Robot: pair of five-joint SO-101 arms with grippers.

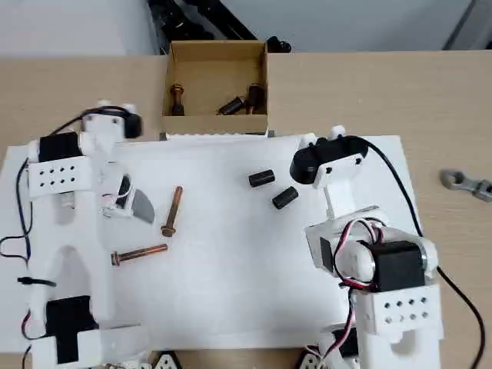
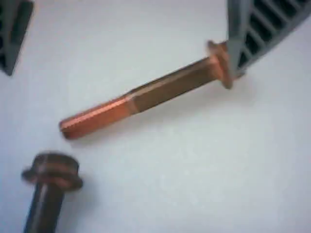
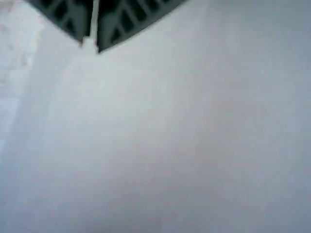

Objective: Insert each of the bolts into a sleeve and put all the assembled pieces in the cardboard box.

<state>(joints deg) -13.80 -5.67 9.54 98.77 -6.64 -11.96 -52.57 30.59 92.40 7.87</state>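
1. High view: We judge the task partly done. The cardboard box point(image 1: 217, 123) already holds a few pieces that look like bolts in sleeves. It sits beyond both arms' jaws, at the far edge of the white mat point(image 1: 231, 307). Two bare bolts lie near the left jaws, under the left arm point(image 1: 77, 200): a first bolt point(image 1: 139, 253) and a second bolt point(image 1: 173, 211). One black sleeve point(image 1: 261, 178) and the other sleeve point(image 1: 285, 197) lie well apart from the left jaws, close to the right arm point(image 1: 330, 163). A wrench point(image 1: 465, 183) rests on the tabletop point(image 1: 446, 100), away from both.

2. Left wrist view: The left jaws are spread wide and hold nothing. The first bolt point(image 2: 146, 99) lies between them, its flanged head touching or just beside one jaw. Its threaded end points toward the other jaw, which stands well off. The head of the second bolt point(image 2: 48, 187) lies outside the jaws, near that threaded end. We take the step in hand to be picking up a bolt. The shank runs roughly along the closing line, so the next move seems to call for turning the wrist. The jaws could then come down and close across the shank.

3. Right wrist view: The right jaws are closed on nothing, with a thin slit between them, over bare mat. This settles their state, which the arm hides from above. The high view gives where the sleeves and box lie relative to both jaws. The left wrist view adds how the bolt head meets the jaw.
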